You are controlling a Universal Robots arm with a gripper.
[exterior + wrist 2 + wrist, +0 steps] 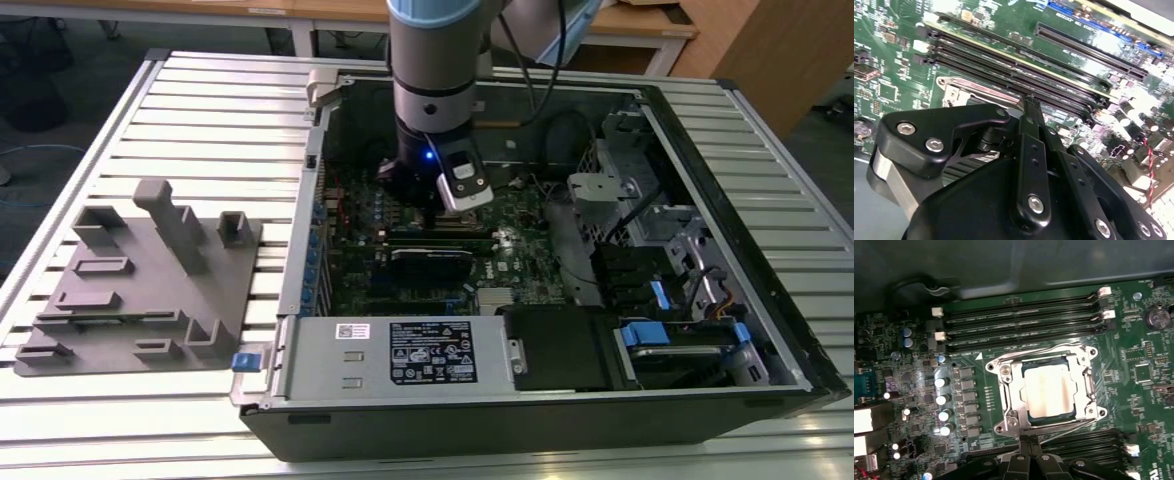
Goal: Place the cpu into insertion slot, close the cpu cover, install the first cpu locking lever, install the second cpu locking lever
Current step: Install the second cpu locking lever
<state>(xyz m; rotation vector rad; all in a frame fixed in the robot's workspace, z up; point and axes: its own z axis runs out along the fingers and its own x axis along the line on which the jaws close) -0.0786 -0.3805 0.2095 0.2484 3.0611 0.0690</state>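
In the first wrist view the cpu (1049, 390) lies flat in the insertion slot (1092, 353), its pale metal top showing through the opening of the cpu cover (1010, 386), which is folded down over it. One thin wire lever (1044, 350) runs along the side of the socket by the memory slots, and another lever (1070, 422) runs along the opposite side. My gripper (1026, 441) (1030, 101) is shut, its black fingertips pressed together just off the socket's edge beside that second lever. Nothing is visible between them. In the exterior view my gripper (424, 212) reaches down over the motherboard (400, 285) inside the open computer case.
Long black memory slots (1024, 320) run along both sides of the socket. Capacitors (943, 400) stand beside it. The case holds a power supply (400, 352), cables and a drive cage with blue tabs (683, 335). A grey fixture tray (134, 290) lies at the exterior view's left.
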